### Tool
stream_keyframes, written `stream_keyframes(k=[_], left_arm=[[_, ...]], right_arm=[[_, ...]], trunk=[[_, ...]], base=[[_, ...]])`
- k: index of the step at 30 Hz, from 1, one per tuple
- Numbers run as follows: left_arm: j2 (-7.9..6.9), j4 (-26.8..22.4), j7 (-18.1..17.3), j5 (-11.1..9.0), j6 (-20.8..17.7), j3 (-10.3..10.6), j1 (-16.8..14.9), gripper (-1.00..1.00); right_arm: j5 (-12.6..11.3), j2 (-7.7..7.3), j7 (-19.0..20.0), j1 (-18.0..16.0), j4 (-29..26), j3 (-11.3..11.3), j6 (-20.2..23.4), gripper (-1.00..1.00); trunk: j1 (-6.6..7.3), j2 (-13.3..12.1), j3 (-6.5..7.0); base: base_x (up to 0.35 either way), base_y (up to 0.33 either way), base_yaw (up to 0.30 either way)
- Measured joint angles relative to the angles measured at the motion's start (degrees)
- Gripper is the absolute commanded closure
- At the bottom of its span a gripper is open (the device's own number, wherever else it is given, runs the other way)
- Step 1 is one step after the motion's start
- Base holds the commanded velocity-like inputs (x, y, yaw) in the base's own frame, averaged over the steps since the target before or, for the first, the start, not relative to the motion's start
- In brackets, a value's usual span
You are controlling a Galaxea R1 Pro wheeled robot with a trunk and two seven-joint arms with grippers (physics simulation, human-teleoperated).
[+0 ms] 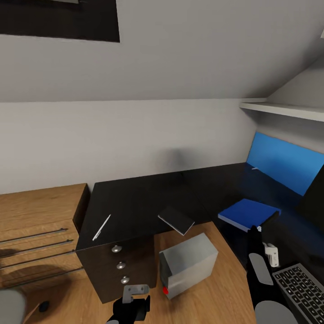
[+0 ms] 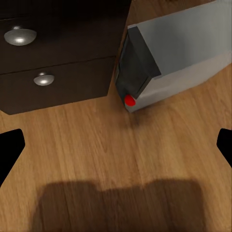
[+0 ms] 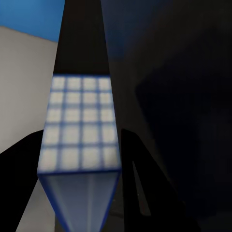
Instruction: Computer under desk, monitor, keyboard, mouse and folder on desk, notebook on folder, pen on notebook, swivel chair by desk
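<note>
Pinching the blue folder (image 1: 249, 214) in the right gripper (image 1: 254, 230), just above the desk (image 1: 135, 202); left gripper (image 1: 131, 300) spread, idle.

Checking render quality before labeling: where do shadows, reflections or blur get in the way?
Head view: the glossy desk mirrors the blue wall panel around the folder, muddying edges. Left wrist view: sharp, with a broad dark shadow on the floor below the computer. Right wrist view: the folder sits very close, soft and blurred.
</note>
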State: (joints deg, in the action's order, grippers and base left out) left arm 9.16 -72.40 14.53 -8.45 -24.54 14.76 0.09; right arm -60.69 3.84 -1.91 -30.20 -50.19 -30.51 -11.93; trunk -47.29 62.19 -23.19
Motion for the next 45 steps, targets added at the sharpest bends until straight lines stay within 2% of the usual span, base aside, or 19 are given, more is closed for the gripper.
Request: stream_keyframes(k=[13, 14, 35, 45], left_arm=[[-0.03, 0.1, 0.0, 0.0, -0.1, 0.0, 0.0, -1.00], [-0.02, 0.1, 0.0, 0.0, -0.1, 0.0, 0.0, -1.00], [-0.02, 0.8, -0.1, 0.0, -0.1, 0.0, 0.0, -1.00], [-0.15, 1.5, 0.2, 0.1, 0.1, -0.1, 0.0, -1.00]], right_arm=[[0.1, 0.00, -0.1, 0.0, 0.0, 0.0, 0.0, 1.00], [0.1, 0.00, -0.1, 0.0, 0.0, 0.0, 0.0, -1.00], [0.1, -0.09, 0.0, 0.0, -0.1, 0.2, 0.0, -1.00], [0.2, 0.50, 1.5, 0.0, -0.5, 0.8, 0.0, -1.00]], trunk=[[-0.01, 0.0, 0.00], [-0.01, 0.0, 0.00], [-0.01, 0.0, 0.00], [-0.01, 0.0, 0.00]], base=[[0.018, 0.000, 0.000], [0.000, 0.000, 0.000], [0.000, 0.000, 0.000], [0.000, 0.000, 0.000]])
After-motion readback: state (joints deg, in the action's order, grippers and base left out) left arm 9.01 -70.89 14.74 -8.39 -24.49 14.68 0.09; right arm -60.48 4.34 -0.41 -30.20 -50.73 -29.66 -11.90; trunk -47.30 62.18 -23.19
